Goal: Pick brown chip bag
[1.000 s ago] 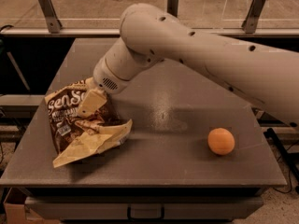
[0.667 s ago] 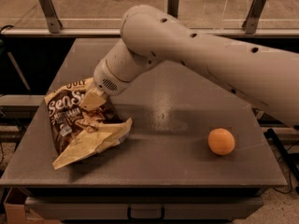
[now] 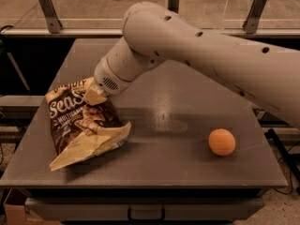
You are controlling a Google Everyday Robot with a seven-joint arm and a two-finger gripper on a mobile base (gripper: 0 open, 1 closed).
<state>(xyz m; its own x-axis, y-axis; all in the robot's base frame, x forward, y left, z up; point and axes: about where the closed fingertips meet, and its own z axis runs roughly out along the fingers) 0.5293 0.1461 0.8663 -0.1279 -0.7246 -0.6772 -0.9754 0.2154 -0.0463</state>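
Little has moved since a second ago: the tool at the wrist end of the arm (image 3: 211, 50) is down on the bag, while the bag and the ball lie where they lay.

On the left part of the grey desk (image 3: 154, 165) lies the brown chip bag (image 3: 77, 125), flat on its back and turned at a slant, its top end toward the far left and its bottom end toward the near edge. Its face is dark brown and glossy, with big white letters reading "Sea S" before the rest is covered. The upper end is cream-yellow. The lower cream-yellow end is crumpled and folded up, and it reaches out toward the middle of the desk.

Just right of the lettering, the tool (image 3: 95, 95) is down on the upper right part of the bag, touching it. Only a pale tip shows below the round wrist housing, so whether the tool is open, closed or gripping the bag cannot be told. From there the thick, pale arm rises up and to the right, bends at a rounded elbow above the far side of the desk, and runs out of the right edge of the view. Its shadow falls on the middle of the desk.

Well apart from the bag, on the right part of the desk near the front, sits an orange ball (image 3: 221, 142), touching nothing else.
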